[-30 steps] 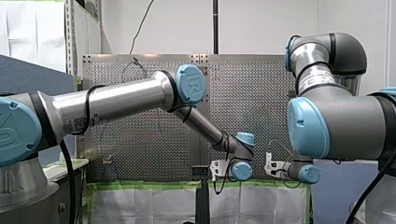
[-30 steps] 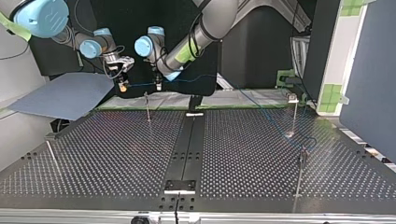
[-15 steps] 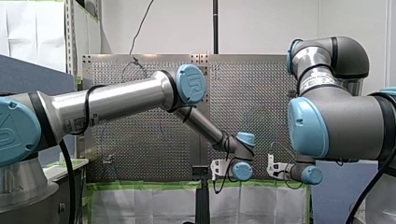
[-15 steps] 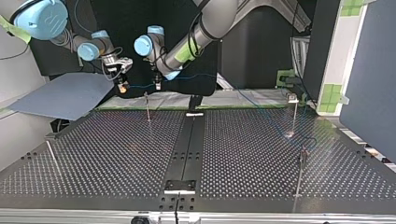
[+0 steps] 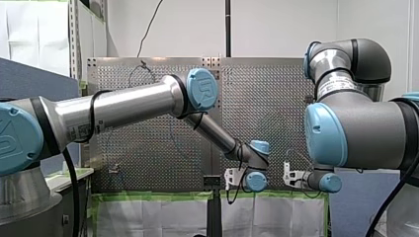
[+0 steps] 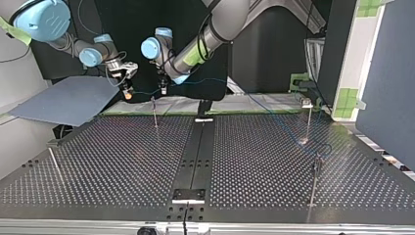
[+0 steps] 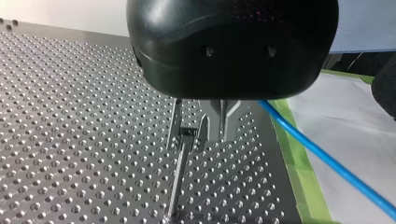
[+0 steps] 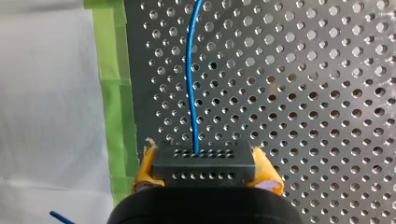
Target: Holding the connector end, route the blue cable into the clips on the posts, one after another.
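Note:
The blue cable (image 6: pixel 205 80) runs from my right gripper (image 6: pixel 128 93), through my left gripper (image 6: pixel 164 88), then down across the table toward the posts at the top view's right. In the right wrist view my right gripper (image 8: pixel 204 156) is shut on the black connector (image 8: pixel 204 165) with its yellow pads (image 8: pixel 145 163); the blue cable (image 8: pixel 190 79) leads straight ahead of it. In the left wrist view my left gripper (image 7: pixel 218 130) is shut on the blue cable (image 7: pixel 327 158). A clip post (image 7: pixel 183 140) stands right beside its metal fingers. This is the post (image 6: pixel 154 110) under both grippers.
Further posts stand at the top view's right (image 6: pixel 308 115), front right (image 6: pixel 315 181) and front left (image 6: pixel 54 164). A grey board (image 6: pixel 68 100) leans at the table's far left. Green tape (image 7: pixel 299 182) lines the perforated table (image 6: pixel 122 161) edge.
My right gripper with the connector has dropped slightly and tilted; its wrist drifted towards the top view's left. My left arm has stayed still.

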Available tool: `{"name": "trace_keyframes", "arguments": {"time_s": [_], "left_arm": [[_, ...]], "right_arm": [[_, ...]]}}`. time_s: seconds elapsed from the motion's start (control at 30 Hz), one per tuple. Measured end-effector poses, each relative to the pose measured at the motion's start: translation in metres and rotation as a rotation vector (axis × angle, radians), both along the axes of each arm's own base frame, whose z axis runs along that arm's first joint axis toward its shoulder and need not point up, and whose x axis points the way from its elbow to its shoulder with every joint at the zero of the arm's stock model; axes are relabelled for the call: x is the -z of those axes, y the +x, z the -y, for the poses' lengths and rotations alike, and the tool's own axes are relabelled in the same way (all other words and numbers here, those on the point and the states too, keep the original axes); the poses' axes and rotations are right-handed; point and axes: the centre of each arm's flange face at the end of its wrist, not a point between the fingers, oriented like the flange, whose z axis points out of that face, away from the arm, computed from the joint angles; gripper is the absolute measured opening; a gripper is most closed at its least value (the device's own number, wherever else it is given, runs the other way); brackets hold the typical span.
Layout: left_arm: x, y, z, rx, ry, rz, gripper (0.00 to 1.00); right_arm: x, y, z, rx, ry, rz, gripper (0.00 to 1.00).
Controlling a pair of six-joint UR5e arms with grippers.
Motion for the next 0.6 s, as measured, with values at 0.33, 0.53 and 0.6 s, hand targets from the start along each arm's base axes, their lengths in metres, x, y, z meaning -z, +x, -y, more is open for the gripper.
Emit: {"name": "trace_keyframes", "arguments": {"time_s": [0.33, 0.53, 0.6], "left_arm": [[0.001, 0.013, -0.005, 0.017, -0.005, -0.006, 0.00], [0.001, 0.015, -0.004, 0.039, -0.011, -0.009, 0.00], [0.001, 0.016, -0.005, 0.040, -0.012, -0.008, 0.00]], "right_arm": [[-0.005, -0.003, 0.010, -0.007, -0.004, 0.007, 0.00], [-0.006, 0.001, 0.012, -0.024, -0.010, 0.004, 0.00], [-0.008, 0.003, 0.012, -0.034, -0.013, 0.004, 0.00]]}}
